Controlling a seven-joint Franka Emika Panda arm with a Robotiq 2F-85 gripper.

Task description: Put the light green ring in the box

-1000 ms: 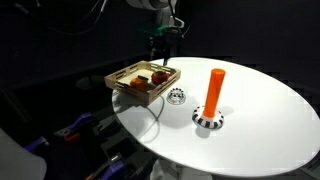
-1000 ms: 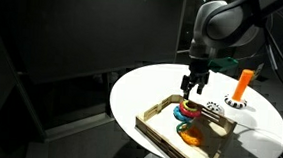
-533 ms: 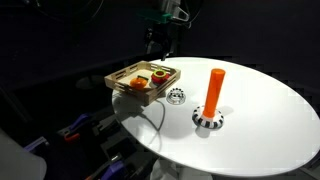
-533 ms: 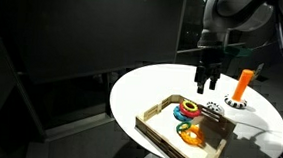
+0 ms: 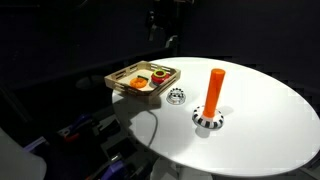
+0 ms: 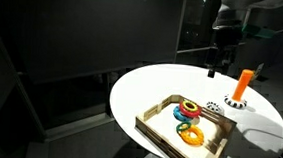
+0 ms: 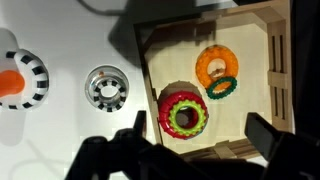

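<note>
The light green ring (image 7: 185, 118) lies inside the box (image 7: 140, 70), set flat on top of a larger red ring (image 7: 167, 103) so that the red shows all around it. The gripper (image 7: 200, 135) hangs high above with its jaws spread wide and nothing between them. Its two dark fingers (image 7: 132, 148) frame the lower edge of the wrist view.

Also in the box, toward the far wall in the wrist view, is an orange ring (image 7: 213, 62), with a darker green ring (image 7: 222, 88) overlapping its edge. These two lie just beside the red ring, apart from the light green one.

Outside the box, close to its wall, a black-and-white striped ring (image 5: 176, 96) sits on the round white table (image 5: 265, 125). Farther along stands an orange peg (image 5: 214, 88), upright on a black-and-white striped base (image 5: 207, 121).

In an exterior view the gripper (image 6: 214, 66) is seen well above the table's far side, clear of the box and of the peg. At that distance the rings in the box show only as a small coloured cluster, but the light green one can be picked out.
</note>
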